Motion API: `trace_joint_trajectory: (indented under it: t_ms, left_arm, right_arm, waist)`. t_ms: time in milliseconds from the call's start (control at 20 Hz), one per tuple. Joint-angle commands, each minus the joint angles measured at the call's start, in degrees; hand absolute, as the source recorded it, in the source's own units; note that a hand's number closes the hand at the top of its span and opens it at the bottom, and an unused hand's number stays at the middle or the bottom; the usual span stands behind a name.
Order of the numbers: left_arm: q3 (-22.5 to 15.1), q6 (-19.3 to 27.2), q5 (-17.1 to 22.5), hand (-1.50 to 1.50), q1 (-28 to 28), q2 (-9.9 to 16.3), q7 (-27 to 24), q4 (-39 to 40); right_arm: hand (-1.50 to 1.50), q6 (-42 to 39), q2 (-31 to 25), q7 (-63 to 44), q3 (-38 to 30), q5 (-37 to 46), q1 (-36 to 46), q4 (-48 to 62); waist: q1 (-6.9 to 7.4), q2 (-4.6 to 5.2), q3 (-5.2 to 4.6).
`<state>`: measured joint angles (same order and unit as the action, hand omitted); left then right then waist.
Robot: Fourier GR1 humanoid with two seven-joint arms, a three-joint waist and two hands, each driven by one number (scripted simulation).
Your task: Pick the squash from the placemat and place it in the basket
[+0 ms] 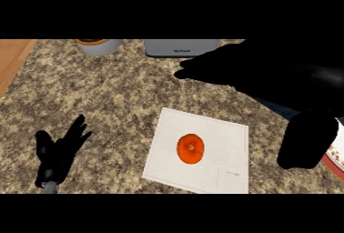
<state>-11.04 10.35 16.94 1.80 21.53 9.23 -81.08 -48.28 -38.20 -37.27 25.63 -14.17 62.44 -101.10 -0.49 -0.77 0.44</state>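
Right hand [269,73] raised above placemat [201,150]

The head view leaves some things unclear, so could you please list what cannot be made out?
- Basket: mostly hidden behind the right hand.
- Right hand's fingers: one dark mass, pose unreadable.
- Pot and grey appliance: cut off at the top.

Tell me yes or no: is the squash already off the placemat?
No, the orange squash lies on the white placemat, with neither hand touching it.
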Motion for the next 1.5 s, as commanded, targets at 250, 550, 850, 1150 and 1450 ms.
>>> trace_joint_trajectory:
  t_ms: [250, 550, 850, 1150, 1450]
  left_arm:
    - [-1.3, -0.2, -1.4, 0.0, 3.9, -0.7, 3.0, 3.1]
    - [0.6, -2.1, -0.4, 0.0, 3.6, 0.7, 3.7, 2.6]
    - [0.4, -3.4, -1.2, 0.0, 5.0, 0.2, 1.5, 4.3]
    - [1.2, -3.5, -1.1, 0.0, 6.6, -0.4, -0.2, 3.1]
    - [-1.9, 0.8, -4.6, 0.0, 3.8, -2.9, 5.9, -0.8]
  right_arm:
    - [-1.5, 0.5, 2.2, -3.2, 0.3, -0.7, -5.7, -4.2]
    - [-1.5, 4.3, 8.3, -1.9, 3.1, 7.6, -11.2, -6.6]
    - [-1.5, 4.4, 10.5, 0.8, 6.0, 15.4, -15.4, -5.8]
    - [-1.5, 7.0, 11.5, 5.2, 11.9, 26.4, -21.5, -4.6]
    - [-1.5, 9.2, 12.6, 13.0, 12.6, 32.2, -23.6, 1.3]
  waist:
    - [0.17, 0.62, -0.45]
    - [0.62, 0.75, -0.42]
    - [0.76, 0.88, -0.45]
    - [0.95, 0.94, -0.4]
    - [1.06, 0.95, -0.36]
